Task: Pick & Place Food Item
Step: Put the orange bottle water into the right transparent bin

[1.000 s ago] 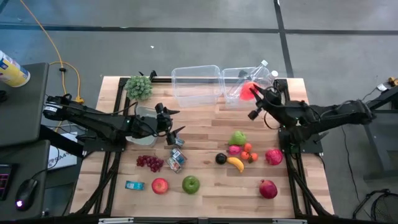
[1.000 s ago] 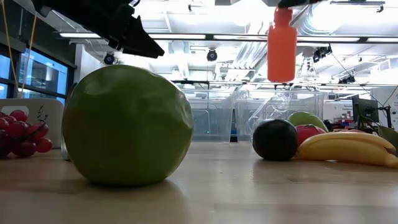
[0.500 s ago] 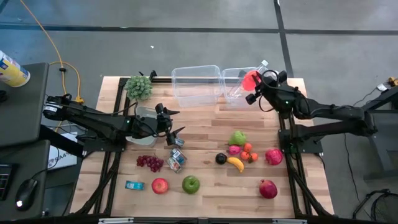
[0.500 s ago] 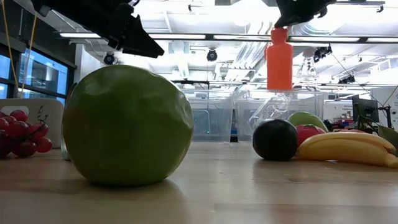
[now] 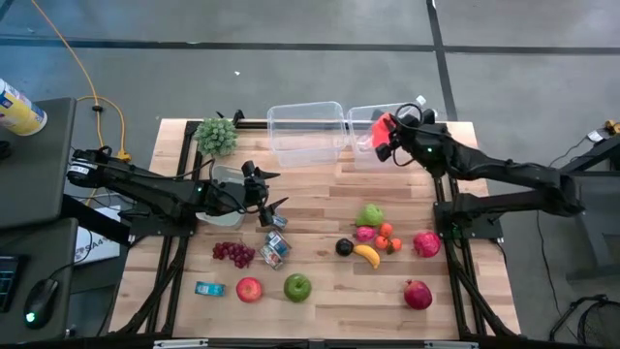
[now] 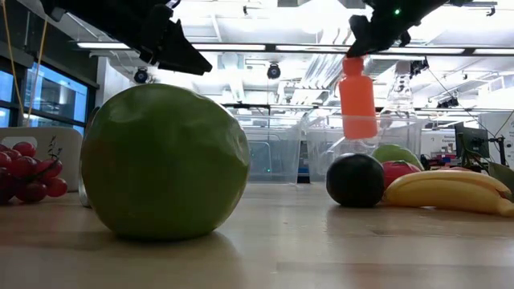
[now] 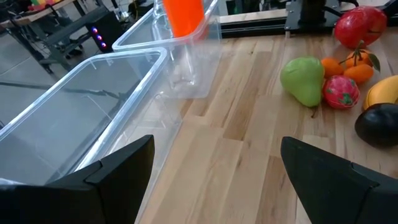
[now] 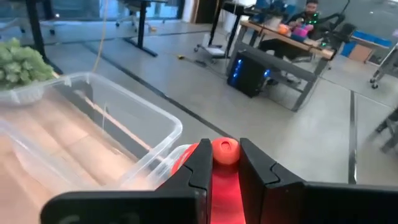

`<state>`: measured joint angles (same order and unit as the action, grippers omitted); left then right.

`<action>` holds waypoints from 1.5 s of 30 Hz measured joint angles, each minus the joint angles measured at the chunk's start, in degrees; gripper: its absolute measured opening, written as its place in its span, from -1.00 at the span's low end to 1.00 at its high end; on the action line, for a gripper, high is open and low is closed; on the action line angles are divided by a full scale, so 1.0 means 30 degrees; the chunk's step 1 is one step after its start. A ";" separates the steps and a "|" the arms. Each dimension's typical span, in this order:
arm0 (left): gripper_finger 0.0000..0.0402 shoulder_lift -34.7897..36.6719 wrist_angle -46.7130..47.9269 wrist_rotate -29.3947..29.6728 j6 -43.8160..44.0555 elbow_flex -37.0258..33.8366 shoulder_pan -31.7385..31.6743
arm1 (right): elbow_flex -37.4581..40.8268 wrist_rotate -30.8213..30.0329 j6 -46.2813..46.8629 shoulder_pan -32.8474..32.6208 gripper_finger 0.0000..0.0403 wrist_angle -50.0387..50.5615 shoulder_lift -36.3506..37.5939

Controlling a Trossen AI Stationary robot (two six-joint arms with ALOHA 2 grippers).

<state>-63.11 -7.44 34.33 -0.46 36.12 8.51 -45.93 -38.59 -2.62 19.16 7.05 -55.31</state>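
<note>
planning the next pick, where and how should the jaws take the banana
Grip the banana across its middle, coming straight down from above. It lies flat on the table and curved, so its narrow width suits the jaws. The dark round fruit sits close at one end, so stay off that end.

Overhead looks down; low camera close behind green apple, shared.

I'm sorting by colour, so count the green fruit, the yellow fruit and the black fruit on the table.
Green: 2 (green apple, green pear)
Yellow: 1 (banana)
Black: 1 (black fruit)
Total: 4
</note>
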 joint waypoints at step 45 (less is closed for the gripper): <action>0.69 0.0000 0.0473 0.0000 0.0033 0.0000 0.0000 | 0.0007 -0.1075 0.3249 0.0661 -0.88 0.1297 -0.2954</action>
<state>-63.11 -6.02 34.33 -0.36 36.12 8.51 -45.91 -41.82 7.13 21.15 10.94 -64.17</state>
